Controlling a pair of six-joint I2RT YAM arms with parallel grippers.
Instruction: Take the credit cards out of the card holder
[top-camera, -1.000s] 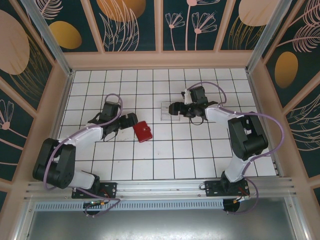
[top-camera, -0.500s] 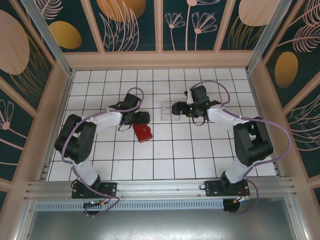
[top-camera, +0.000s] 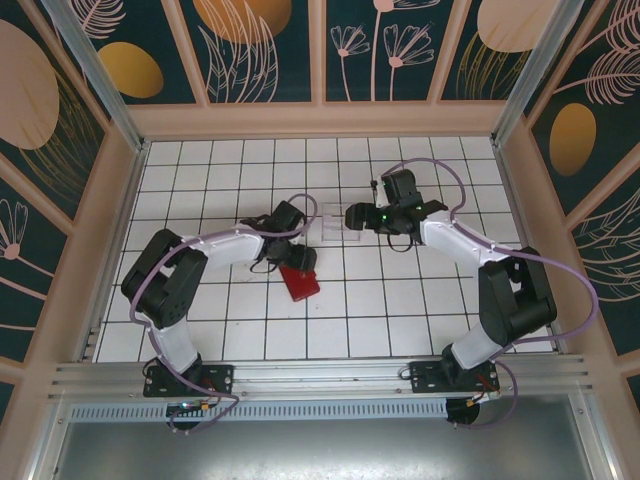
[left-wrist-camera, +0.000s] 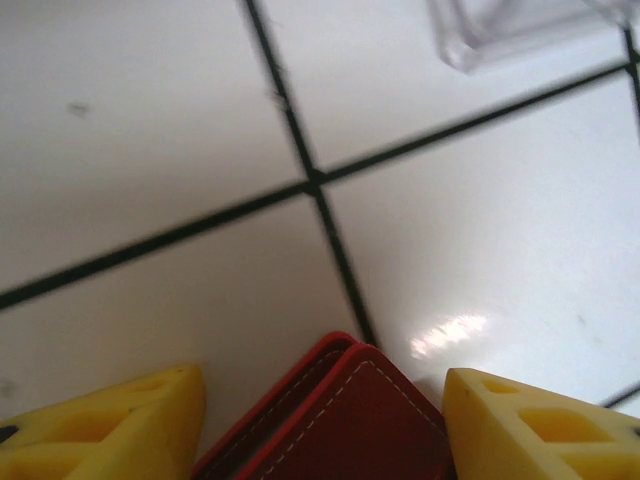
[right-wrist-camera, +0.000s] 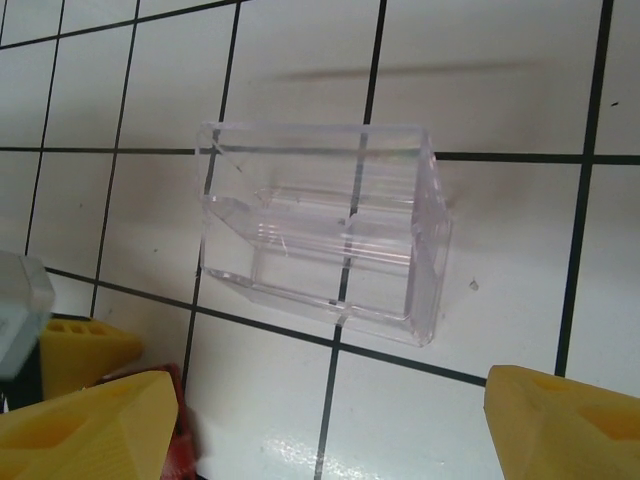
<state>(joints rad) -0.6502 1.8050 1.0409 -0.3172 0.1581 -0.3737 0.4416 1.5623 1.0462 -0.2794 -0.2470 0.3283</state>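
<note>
**Left arm.** Black upper joint raised over the near left of the desk (top-camera: 250, 320). The white forearm reaches right toward the centre, and the wrist is bent down over the card holder.

**Left pincer** (top-camera: 298, 258). In the left wrist view, its (left-wrist-camera: 322, 390) two yellow, wedge-shaped plastic fingers (left-wrist-camera: 100, 430) stand one on each side of the card holder's corner. Whether they clamp it or only flank it cannot be told.

**Card holder** (top-camera: 301, 284). Small red wallet, folded, lying flat on the desk just near-side of the left pincer, slightly left of centre and turned at an angle to the tile lines. The left wrist view shows the card holder (left-wrist-camera: 350, 420) with a smooth, leather-like surface, a rounded corner, pale stitching along the edge and two layers at the fold.

**Right arm.** Black elbow joint over the near right of the desk. The white forearm runs away and leftward, and the wrist is tipped down at a slant, pointing left.

**Right pincer** (top-camera: 356, 215). Its (right-wrist-camera: 332, 385) yellow fingers are wide apart with nothing between them, set just right of the clear box.

**Clear box** (top-camera: 335, 222). Transparent, hard plastic, rectangular, open-fronted, with a stepped inner ledge. The box (right-wrist-camera: 325, 245) sits on the desk across a tile joint, beyond and to the right of the card holder and apart from it. One blurred corner of the box (left-wrist-camera: 520, 30) shows at the top of the left wrist view.

**Desk.** Glossy white square tiles with thin dark grout lines and a few small specks
</note>
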